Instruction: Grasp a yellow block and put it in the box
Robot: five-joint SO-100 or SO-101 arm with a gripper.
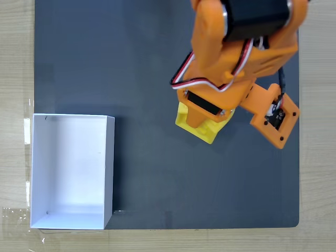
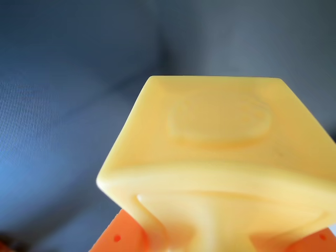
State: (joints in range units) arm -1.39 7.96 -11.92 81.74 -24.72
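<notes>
From the fixed view looking straight down, your orange arm (image 1: 236, 58) reaches in from twelve o'clock over a dark grey mat (image 1: 147, 63) laid on a pale wooden table (image 1: 16, 52). The gripper (image 1: 202, 123) sits right on top of the yellow block (image 1: 207, 131), which shows beneath the orange fingers at about four o'clock from the mat's centre; you see only the block's lower edges and one corner past the arm. Whether the block rests on the mat or is raised off it cannot be told from above. The white box (image 1: 71, 170) stands open-topped at the mat's eight o'clock corner, well apart from the block, its plain inside bare and its left side hanging over the mat's edge onto the table. Red, white and black wires (image 1: 210, 84) loop across the arm above the gripper. In the wrist view the yellow block (image 2: 220, 157) sits very close to the lens, its round stud (image 2: 220, 122) facing the camera, with orange finger parts (image 2: 118, 236) showing at six o'clock under it. The fingers appear pressed against the block's sides, closed around it, with the blurred mat (image 2: 79, 105) behind.
</notes>
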